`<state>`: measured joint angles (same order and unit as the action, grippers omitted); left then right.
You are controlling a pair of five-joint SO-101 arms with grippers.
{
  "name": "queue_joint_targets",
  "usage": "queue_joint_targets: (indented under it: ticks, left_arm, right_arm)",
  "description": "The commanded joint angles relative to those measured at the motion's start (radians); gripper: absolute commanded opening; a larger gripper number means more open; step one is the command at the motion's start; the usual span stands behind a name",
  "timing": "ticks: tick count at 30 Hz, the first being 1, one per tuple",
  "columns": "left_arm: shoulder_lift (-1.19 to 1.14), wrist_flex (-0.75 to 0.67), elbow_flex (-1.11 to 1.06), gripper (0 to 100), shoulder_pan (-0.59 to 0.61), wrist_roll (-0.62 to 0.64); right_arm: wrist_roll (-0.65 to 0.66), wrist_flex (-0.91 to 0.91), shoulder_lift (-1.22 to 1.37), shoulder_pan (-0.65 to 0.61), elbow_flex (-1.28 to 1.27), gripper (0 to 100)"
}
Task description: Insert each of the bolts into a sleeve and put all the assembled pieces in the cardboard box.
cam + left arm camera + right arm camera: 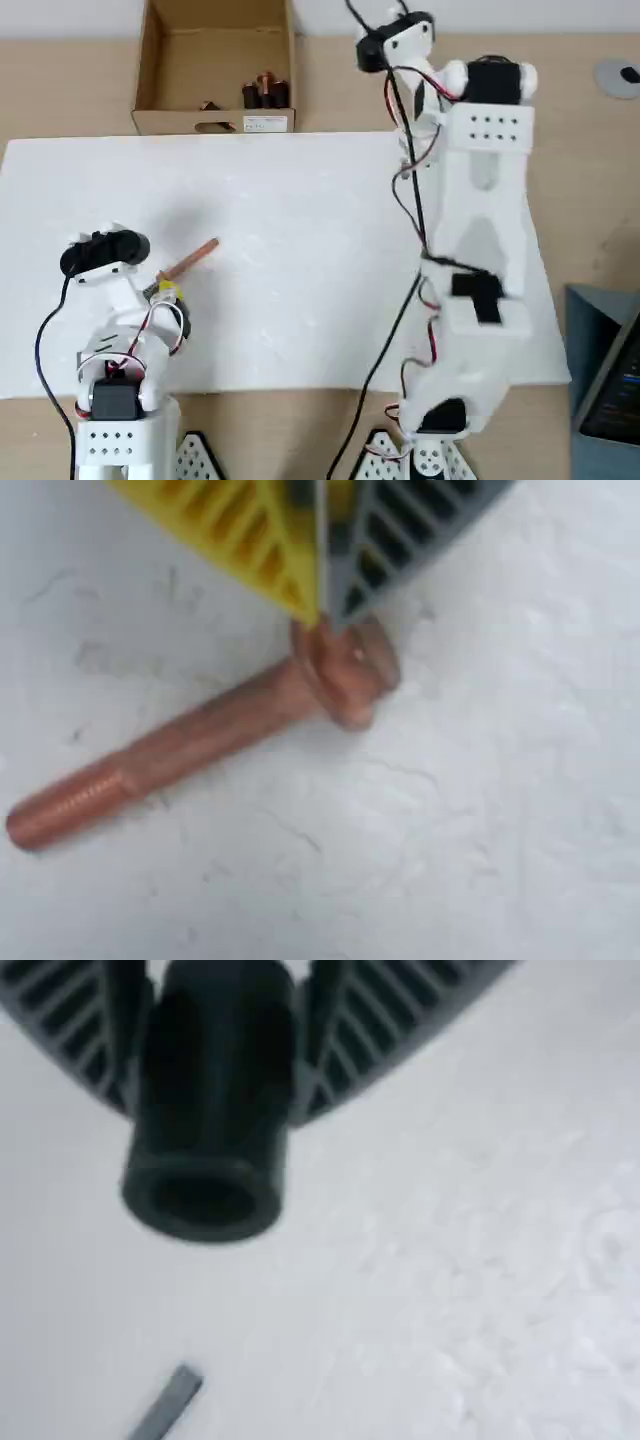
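**Left arm** (120, 350): folded low at the edge of the white mat (300, 230) farthest from the box (140, 70), with its wrist turned toward the box. Its pincer (322, 615) is pressed together on the head of a bolt (200, 745). The yellow and grey fingers (230, 540) meet at the head. The shaft lies flat on the mat, threaded end pointing toward the box.

**Right arm** (480, 200): extended almost straight, with its wrist past the mat's box-side edge and beside the box. Its pincer (215, 1090) pinches a black sleeve (205, 1150) from both sides, open bore outward, over the mat. Whether the sleeve touches the mat cannot be told.

**Box:** stands on the counter (60, 90), touching the mat's edge. Assembled pieces (265, 92) lie inside against the wall nearest the mat.

**Room:** a broad stretch of mat lies between the bolt and the box, and between the two arms.
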<state>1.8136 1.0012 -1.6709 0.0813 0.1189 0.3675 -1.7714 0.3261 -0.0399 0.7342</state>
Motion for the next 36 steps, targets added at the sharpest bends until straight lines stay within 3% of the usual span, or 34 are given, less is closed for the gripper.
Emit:
queue_joint_targets:
  ticks: [1,11,20,31,36]
  left_arm:
    - [0.007,-0.014,0.008,0,-0.008,-0.005]
    - [0.001,0.021,0.097,0,-0.008,0.002]
    - [-0.028,0.138,0.311,0,-0.006,-0.005]
    - [-0.513,0.143,0.681,0,0.014,-0.012]
    - [-0.768,0.147,0.818,0,0.014,-0.163]
  right_arm:
    - [-0.13,-0.017,-0.223,0.001,-0.107,1.0]
    - [-0.318,-0.009,-0.584,0.131,-0.521,1.0]
    - [-0.338,0.015,-0.792,0.252,-0.759,1.0]
    - [-0.338,0.083,-1.001,0.263,-1.013,1.0]
    - [-0.338,0.083,-1.089,0.263,-1.124,1.0]
